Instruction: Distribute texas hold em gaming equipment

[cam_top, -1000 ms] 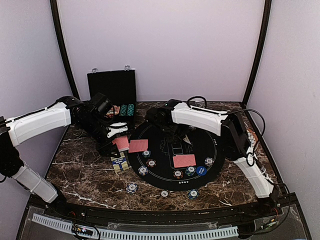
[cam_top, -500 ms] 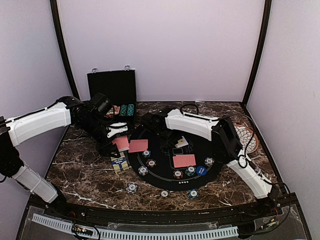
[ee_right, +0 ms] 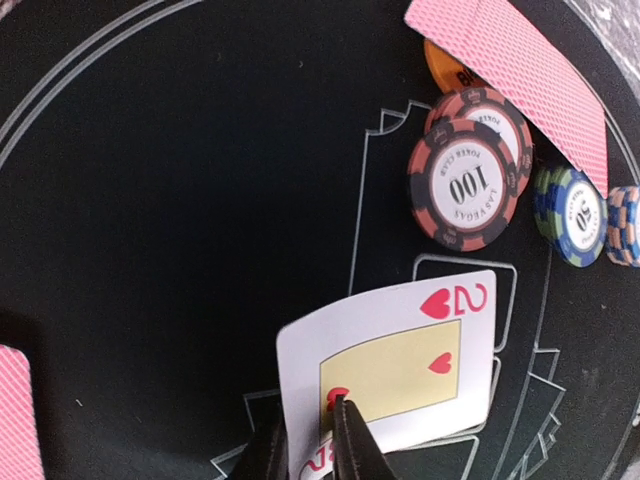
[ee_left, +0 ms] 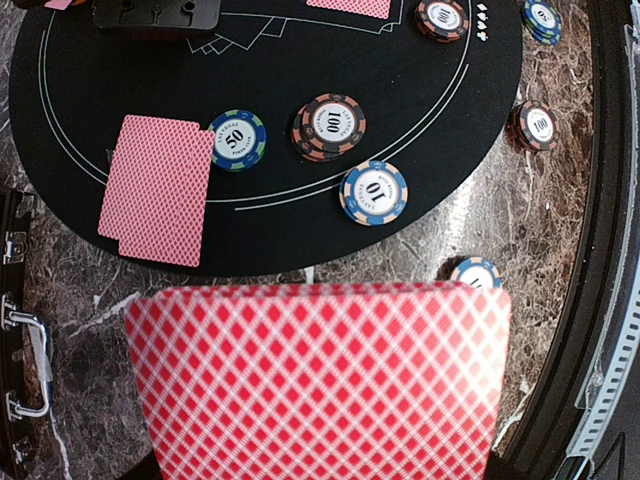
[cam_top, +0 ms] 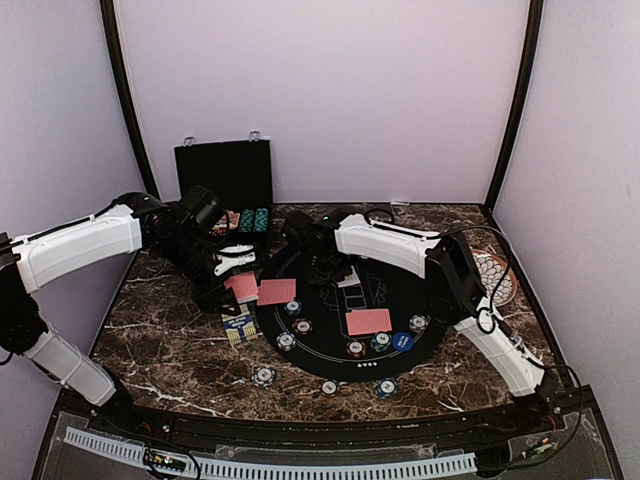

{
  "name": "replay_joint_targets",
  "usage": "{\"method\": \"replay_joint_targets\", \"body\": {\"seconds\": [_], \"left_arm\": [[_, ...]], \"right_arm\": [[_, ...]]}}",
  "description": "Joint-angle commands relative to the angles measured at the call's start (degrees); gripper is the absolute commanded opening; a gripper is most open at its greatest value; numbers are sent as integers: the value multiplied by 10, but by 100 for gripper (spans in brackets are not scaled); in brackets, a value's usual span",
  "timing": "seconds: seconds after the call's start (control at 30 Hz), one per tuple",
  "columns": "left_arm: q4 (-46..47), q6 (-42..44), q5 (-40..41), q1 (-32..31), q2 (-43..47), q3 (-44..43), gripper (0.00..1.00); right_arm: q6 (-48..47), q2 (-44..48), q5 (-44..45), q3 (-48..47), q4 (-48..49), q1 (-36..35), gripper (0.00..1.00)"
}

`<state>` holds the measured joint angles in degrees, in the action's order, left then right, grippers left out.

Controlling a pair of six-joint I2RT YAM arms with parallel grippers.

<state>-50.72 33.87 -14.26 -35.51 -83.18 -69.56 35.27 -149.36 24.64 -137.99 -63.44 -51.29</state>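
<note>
**Inspector:** Right claw [ee_right: 308, 422]?

**Assessor:** Tips are straddling the white face-up two of hearts [ee_right: 400, 365], lying toward the round black felt mat's [ee_right: 150, 200] far edge. Gripping or releasing, I cannot tell. It appears to be dealing, and lifting clear comes next. Left claw [cam_top: 228, 262] is clamping the red-backed deck [ee_left: 320, 380].

**Inspector:** Counts?

**Assessor:** I am counting one face-up card, three face-down red-backed piles [cam_top: 368, 321] and twelve spots of round striped poker chips [ee_right: 465, 185].
</note>
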Motion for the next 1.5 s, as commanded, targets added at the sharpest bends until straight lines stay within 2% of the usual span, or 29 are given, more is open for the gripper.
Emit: {"method": "replay_joint_targets", "body": {"seconds": [0.0,0.07,0.27,0.43,0.67,0.93,1.17,1.47], "left_arm": [[-9,5,-10,1,16,-7,0],[-9,6,-12,1,16,-7,0],[-12,8,-16,1,17,-5,0],[-14,12,-11,1,20,-2,0],[-13,15,-8,1,23,3,0],[-13,17,-7,1,21,1,0],[-12,16,-6,1,17,-2,0],[-12,16,-4,1,18,-5,0]], "right_arm": [[20,-1,-43,-1,67,18,22],[28,3,-67,7,91,26,32],[52,39,-147,63,185,44,52],[67,95,-233,138,268,63,58],[72,211,-347,309,398,108,60],[73,318,-431,517,494,150,59],[78,364,-451,632,532,146,46],[85,386,-438,704,534,114,43]]}}
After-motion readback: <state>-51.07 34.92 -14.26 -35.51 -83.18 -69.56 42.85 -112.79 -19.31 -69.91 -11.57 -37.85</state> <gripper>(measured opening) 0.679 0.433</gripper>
